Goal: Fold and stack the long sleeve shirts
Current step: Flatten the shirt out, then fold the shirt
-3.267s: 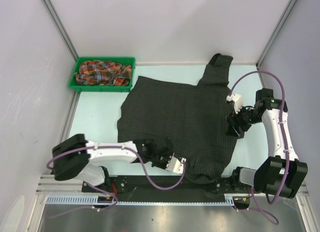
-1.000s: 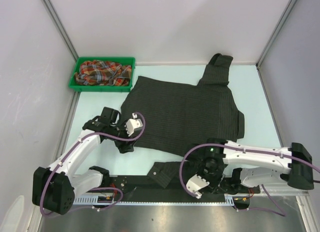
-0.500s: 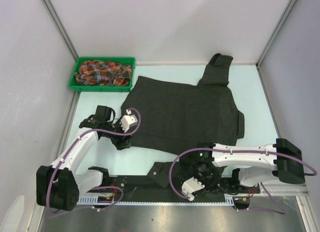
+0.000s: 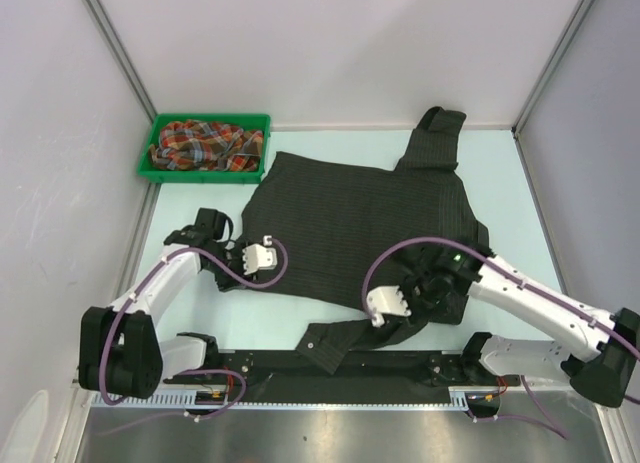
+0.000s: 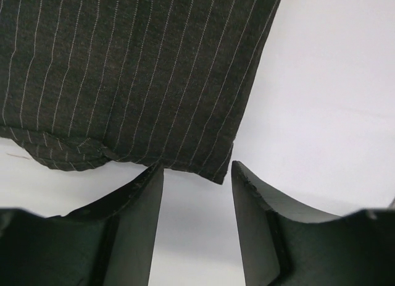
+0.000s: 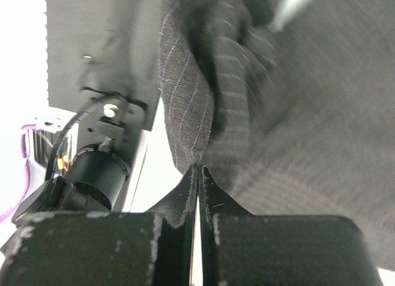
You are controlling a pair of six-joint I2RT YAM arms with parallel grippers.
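Note:
The black pinstriped long sleeve shirt lies spread flat on the table, with one sleeve trailing toward the near edge. The plaid shirt sits crumpled in the green bin. My left gripper is at the black shirt's near-left corner. In the left wrist view it is open, and that corner lies just past the fingertips, unpinched. My right gripper is over the shirt's near hem. In the right wrist view it is shut on a fold of pinstriped cloth.
The green bin stands at the back left, against the wall. White walls close in the table on the left, back and right. The arm bases and a black rail run along the near edge, and the sleeve end lies partly over that rail.
The right gripper shut on the cloth near the rail and has carried it away from the near edge toward the shirt body. The left jaws have opened at the shirt's corner.

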